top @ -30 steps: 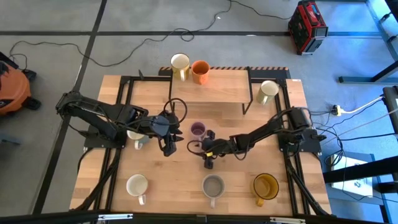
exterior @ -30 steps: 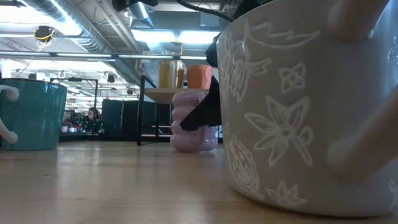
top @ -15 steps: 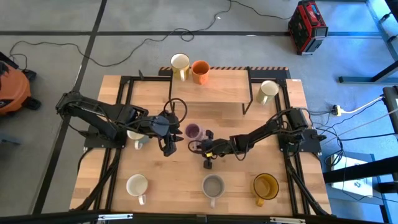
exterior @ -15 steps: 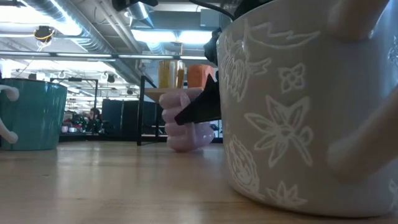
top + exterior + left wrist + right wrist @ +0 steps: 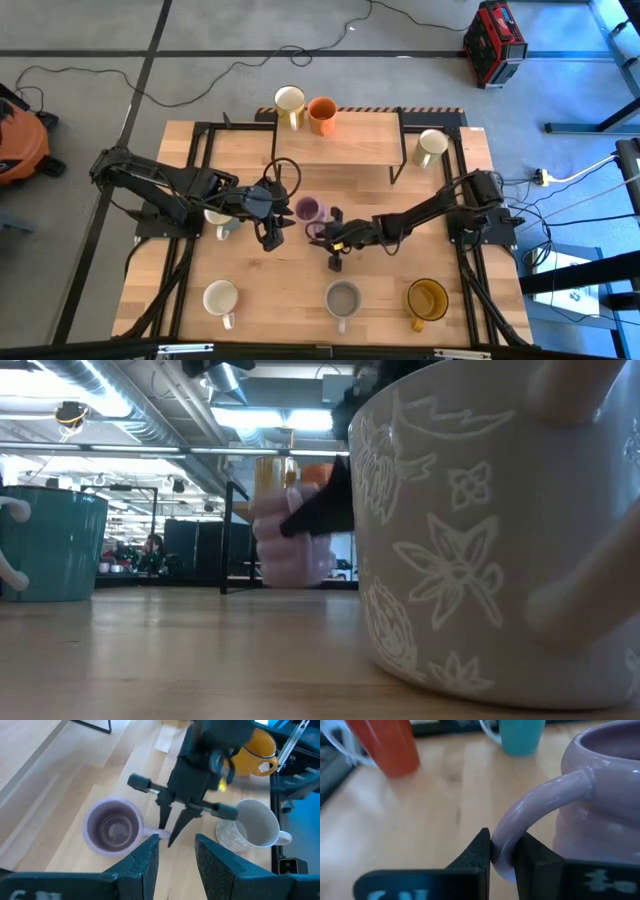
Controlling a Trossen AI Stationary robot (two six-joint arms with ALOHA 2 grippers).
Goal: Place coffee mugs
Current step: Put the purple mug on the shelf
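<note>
A lilac coffee mug (image 5: 309,209) hangs just above the middle of the table, with my right gripper (image 5: 321,232) shut on its handle. In the low view the lilac mug (image 5: 292,550) shows with its bottom off the wood. My left gripper (image 5: 272,236) stands open just left of it and holds nothing; the left wrist view looks down past its own fingers (image 5: 146,865) onto the lilac mug (image 5: 112,827). A yellow mug (image 5: 290,101) and an orange mug (image 5: 322,114) stand on a raised shelf at the far edge. My right gripper pinches the lilac mug's handle loop (image 5: 509,836) between its two fingers (image 5: 479,851). The fingers reach in from the table's right side, slanting down, and lie across the loop. The mug hangs tilted beside the fingertips, clear of the table.
A red mug (image 5: 220,298), a grey mug (image 5: 343,298) and an amber mug (image 5: 427,298) stand in a row by the near edge. A cream mug (image 5: 432,146) is at the far right, a teal one (image 5: 218,218) under the left arm. The shelf's black frame (image 5: 398,160) stands behind.
My right gripper has risen slightly with the lilac mug's handle. The mug, which stood upright on the table, has tipped, shifted a little toward the table's left edge and come up clear of the wood.
</note>
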